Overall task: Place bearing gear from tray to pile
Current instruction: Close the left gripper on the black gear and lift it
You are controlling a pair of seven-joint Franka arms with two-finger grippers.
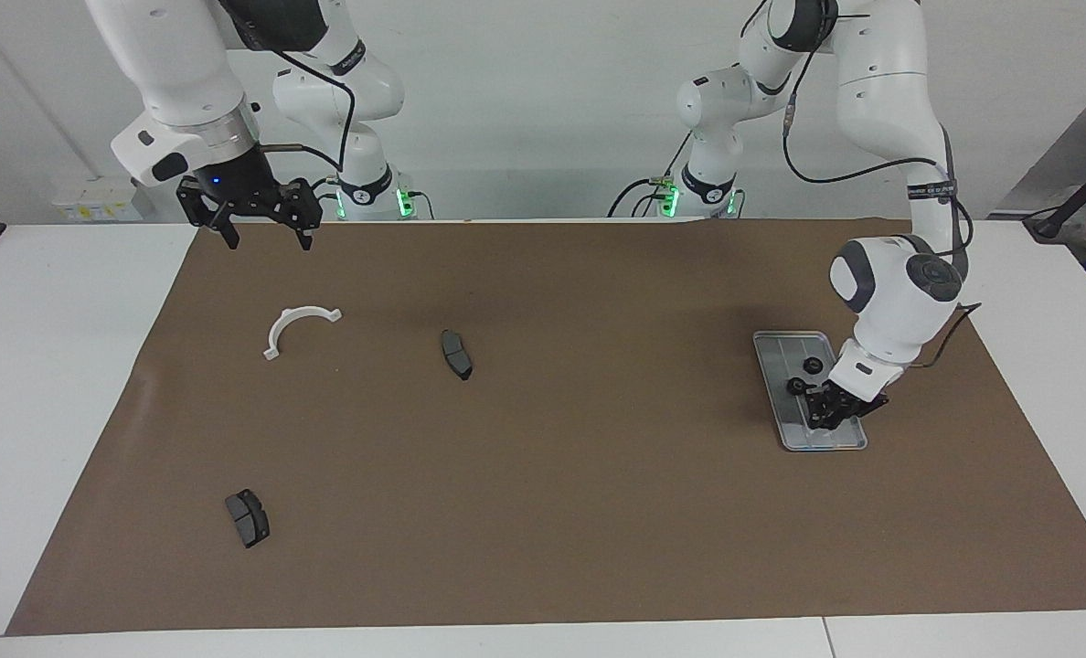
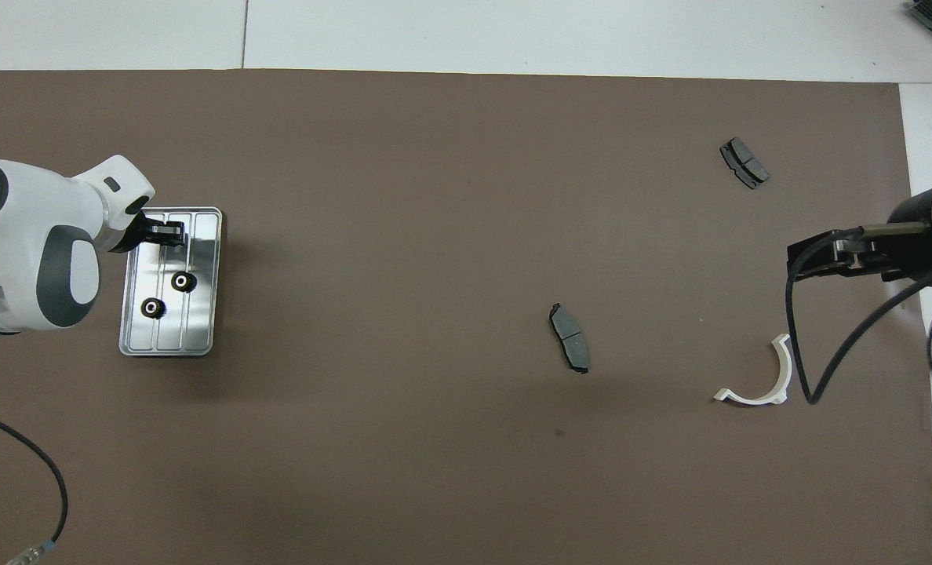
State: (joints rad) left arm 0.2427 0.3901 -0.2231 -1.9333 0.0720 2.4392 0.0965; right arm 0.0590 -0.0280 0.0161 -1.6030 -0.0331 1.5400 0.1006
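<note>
- Tray (image 1: 785,429): you will find it flat on the mat toward the left arm's end of the table, long side running away from the robots.
- In the tray: two small black bearing gears with pale centres. The nearer gear (image 2: 152,308) and the farther gear (image 2: 183,281) lie apart, in different lanes between the ridges.
- Left gripper (image 1: 825,416): it hangs low over the end of the tray farther from the robots, just beside the farther gear. The claw is part open, but you cannot tell whether it is holding anything, since the fingers sit in a dark cluster against the metal.
- Right gripper (image 1: 264,233): the claw is released, fingers spread, nothing in it. It waits high over the mat, midway between its near and far edges, at the right arm's end.
- Pile, loosely scattered toward the right arm's end, with no gear in it:
  - a white half-ring bracket (image 2: 748,399), nearest the right gripper;
  - a dark grey pad (image 1: 456,354) toward mid-table;
  - a second dark pad (image 1: 247,517), farthest from the robots.
- Surface: a brown mat (image 1: 598,503) covers most of a white table (image 1: 49,366).
- Room: a plain pale wall rises past the arm bases, and green lights (image 1: 403,201) glow at both bases.
</note>
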